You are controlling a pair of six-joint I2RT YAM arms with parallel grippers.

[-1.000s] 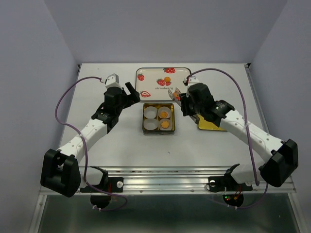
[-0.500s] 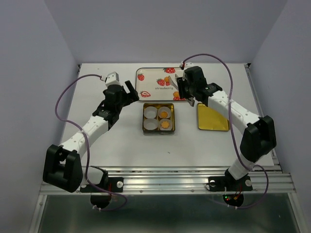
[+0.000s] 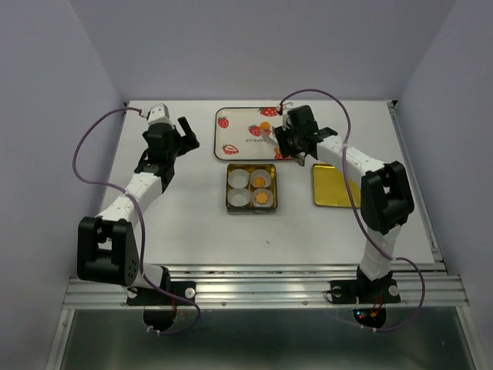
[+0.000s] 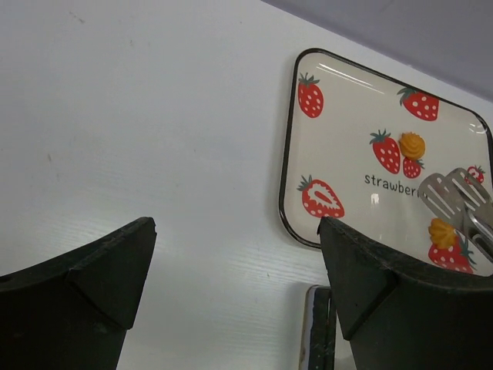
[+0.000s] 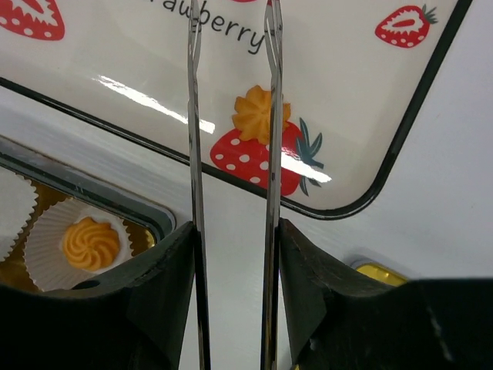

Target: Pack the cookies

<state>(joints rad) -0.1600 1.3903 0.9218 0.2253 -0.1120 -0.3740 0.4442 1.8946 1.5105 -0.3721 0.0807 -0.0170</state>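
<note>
A square gold tin point(image 3: 252, 210) sits mid-worktop point(image 3: 192, 223) with four white paper cups in it. The two right cups each hold one of the cookies: a back cookie point(image 3: 261, 181) and a front cookie point(image 3: 263, 198). The two left cups point(image 3: 238, 188) are unfilled. Behind the tin lies a cream tray point(image 3: 239, 132) with a dark rim, printed with red strawberries and the word "strawberry"; its last letter is hidden in the left wrist view and its first letters are cut off in the right wrist view. Two more cookies lie loose on the tray: one point(image 4: 411, 145) near the middle, above the lettering, and one point(image 5: 260, 114) at the front right corner, on a printed strawberry. A flat gold lid point(image 3: 337, 186) lies right of the tin, apart from it. The right fingers point(image 5: 154, 293) are closed on metal tongs point(image 5: 192, 139), whose blades stand parted. The corner cookie lies beneath the blades, well back from their tips; whether metal touches it I cannot tell. The left fingers point(image 4: 85, 285) are spread wide with nothing in them, over bare worktop left of the tray and well apart from every cookie.
</note>
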